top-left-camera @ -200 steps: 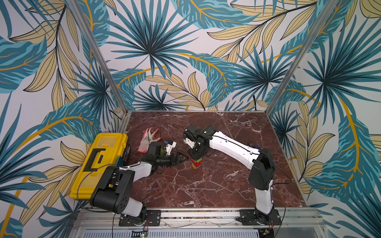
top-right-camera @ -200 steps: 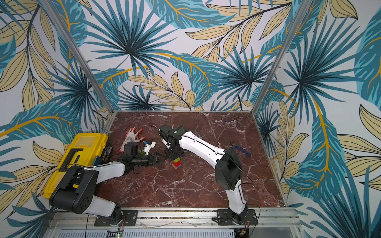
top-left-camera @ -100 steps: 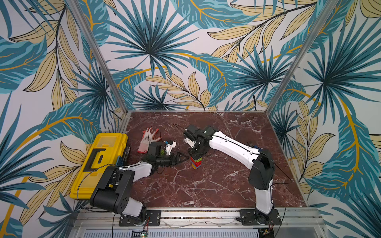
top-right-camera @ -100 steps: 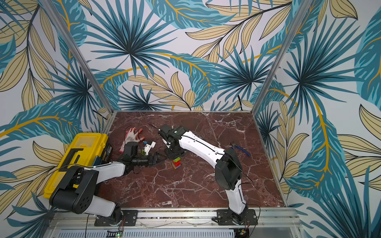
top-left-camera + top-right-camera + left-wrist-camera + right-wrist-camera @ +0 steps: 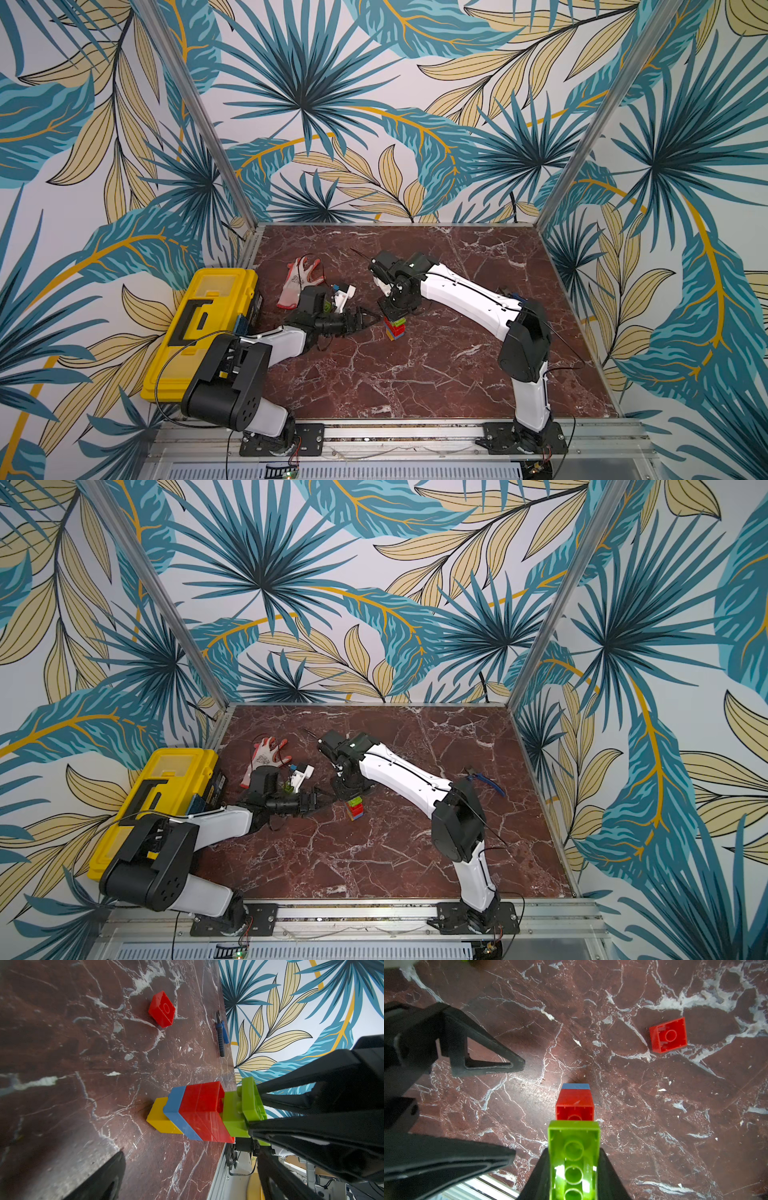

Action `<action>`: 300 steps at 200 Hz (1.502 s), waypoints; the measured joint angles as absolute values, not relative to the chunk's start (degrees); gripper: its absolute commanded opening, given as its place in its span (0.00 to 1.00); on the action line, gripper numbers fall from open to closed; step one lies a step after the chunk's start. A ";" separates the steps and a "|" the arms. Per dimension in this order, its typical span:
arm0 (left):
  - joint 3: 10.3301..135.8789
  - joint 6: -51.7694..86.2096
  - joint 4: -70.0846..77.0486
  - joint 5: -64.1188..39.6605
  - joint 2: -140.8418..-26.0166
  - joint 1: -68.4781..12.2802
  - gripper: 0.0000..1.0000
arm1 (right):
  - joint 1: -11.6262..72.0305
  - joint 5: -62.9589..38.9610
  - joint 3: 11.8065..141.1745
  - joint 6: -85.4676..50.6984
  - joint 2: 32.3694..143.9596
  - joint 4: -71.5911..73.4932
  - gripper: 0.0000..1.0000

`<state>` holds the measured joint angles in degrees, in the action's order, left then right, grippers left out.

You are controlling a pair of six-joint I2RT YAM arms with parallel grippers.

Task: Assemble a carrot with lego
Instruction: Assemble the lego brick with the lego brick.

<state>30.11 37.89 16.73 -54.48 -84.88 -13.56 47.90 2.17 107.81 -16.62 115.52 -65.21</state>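
My right gripper (image 5: 574, 1155) is clamped on the lime green brick (image 5: 573, 1136), seating it as leaves atop the carrot (image 5: 395, 328) mid-table, with my left gripper (image 5: 368, 322) fully spread at its 9 o'clock, probably to brace, and the loose red brick (image 5: 668, 1034) lying around 2 o'clock.

In both top views the whole scene is seen from high up on the arm-base side and from far off, facing down and toward the back wall (image 5: 374, 124). The same scene is shared, with the left pincer (image 5: 374, 320) and the right pincer (image 5: 394, 316) small at its middle. The left wrist view is taken close behind the left pincer, rolled sideways, facing the carrot (image 5: 197, 1113) just ahead of it. The right wrist view is taken from just above the right pincer, facing straight down past the green brick (image 5: 574, 1157) between its fingers (image 5: 537, 1182). The carrot and a red brick (image 5: 162, 1009) apart from both pincers are shared by the wrist views.
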 measured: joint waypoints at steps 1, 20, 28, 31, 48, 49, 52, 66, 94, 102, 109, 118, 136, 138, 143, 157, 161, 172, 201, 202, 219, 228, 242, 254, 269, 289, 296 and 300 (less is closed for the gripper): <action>30.11 37.89 16.73 -54.48 -84.88 -13.56 0.99 | 47.90 2.17 107.81 -16.75 115.52 -65.21 0.20; 30.11 37.89 16.73 -54.48 -84.88 -13.58 0.99 | 47.97 2.33 107.77 -17.69 115.52 -65.19 0.20; 30.11 37.89 16.73 -54.48 -84.88 -13.58 0.99 | 48.05 2.46 107.77 -18.06 115.52 -65.17 0.20; 30.11 37.89 16.73 -54.48 -84.88 -13.58 0.99 | 48.07 2.55 107.74 -18.26 115.52 -65.17 0.20; 30.11 37.89 16.73 -54.48 -84.88 -13.58 0.99 | 48.38 3.03 107.66 -19.22 115.52 -65.10 0.20; 30.11 37.89 16.73 -54.48 -84.88 -13.58 1.00 | 48.40 3.07 107.66 -19.35 115.52 -65.08 0.20; 30.11 37.89 16.73 -54.48 -84.88 -13.58 0.99 | 48.45 3.18 107.63 -19.49 115.52 -65.06 0.20; 30.11 37.89 16.73 -54.48 -84.88 -13.58 0.99 | 48.77 3.75 107.61 -20.56 115.52 -64.99 0.20; 30.11 37.89 16.73 -54.48 -84.88 -13.63 0.99 | 49.19 4.75 106.94 -22.76 115.42 -64.27 0.20; 30.11 37.89 16.73 -54.48 -84.88 -13.69 0.99 | 49.21 4.95 106.63 -23.35 115.28 -63.96 0.20; 30.11 37.89 16.73 -54.48 -84.88 -13.74 0.99 | 49.23 5.15 106.41 -23.88 115.20 -63.77 0.20; 30.11 37.89 16.73 -54.48 -84.88 -13.82 0.99 | 49.23 5.45 106.17 -24.60 115.09 -63.48 0.20; 30.11 37.89 16.73 -54.48 -84.88 -13.87 1.00 | 49.23 6.09 105.80 -25.61 114.96 -62.89 0.20; 30.11 37.89 16.73 -54.48 -84.88 -13.87 0.99 | 49.23 6.15 105.75 -25.78 114.96 -62.83 0.20; 30.11 37.89 16.73 -54.48 -84.88 -13.89 0.99 | 49.23 6.26 105.62 -26.00 114.91 -62.63 0.20; 30.11 37.89 16.73 -54.46 -84.86 -13.93 0.99 | 49.23 6.52 105.14 -26.57 114.69 -62.02 0.19; 30.11 37.89 16.73 -54.46 -84.86 -13.93 0.99 | 49.25 6.63 104.99 -26.65 114.65 -61.89 0.19; 30.11 37.89 16.73 -54.46 -84.86 -13.96 0.99 | 49.34 6.87 104.73 -27.00 114.54 -61.56 0.19; 30.11 37.91 16.73 -54.43 -84.86 -13.96 0.99 | 49.87 7.09 103.96 -27.44 114.37 -60.73 0.19; 30.11 37.89 16.73 -54.43 -84.86 -13.96 1.00 | 49.89 7.09 103.94 -27.44 114.37 -60.71 0.19; 30.11 37.91 16.73 -54.39 -84.86 -13.93 0.99 | 50.06 7.22 103.59 -27.38 114.26 -60.47 0.18; 30.11 37.91 16.73 -54.35 -84.86 -13.85 0.99 | 50.15 7.27 103.53 -27.07 114.26 -60.47 0.18; 30.11 37.93 16.73 -54.24 -84.86 -13.67 0.99 | 50.26 7.33 103.35 -26.17 114.13 -60.45 0.18; 30.11 37.93 16.73 -54.22 -84.86 -13.52 0.99 | 50.33 7.38 102.98 -24.97 113.73 -60.29 0.18; 30.11 37.95 16.73 -54.17 -84.86 -13.32 0.99 | 50.41 7.31 102.56 -22.48 113.36 -60.20 0.18; 30.11 37.98 16.73 -53.95 -84.84 -13.02 0.99 | 50.46 7.35 102.48 -18.04 113.23 -60.03 0.18; 30.11 38.02 16.73 -53.80 -84.75 -12.88 0.99 | 50.46 7.33 102.48 -16.29 113.19 -59.99 0.18; 30.11 38.02 16.73 -53.76 -84.73 -12.82 0.99 | 50.46 7.31 102.48 -15.31 113.19 -59.96 0.18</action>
<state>30.11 38.02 16.73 -53.76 -84.73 -12.82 50.46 7.31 102.48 -15.31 113.19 -59.96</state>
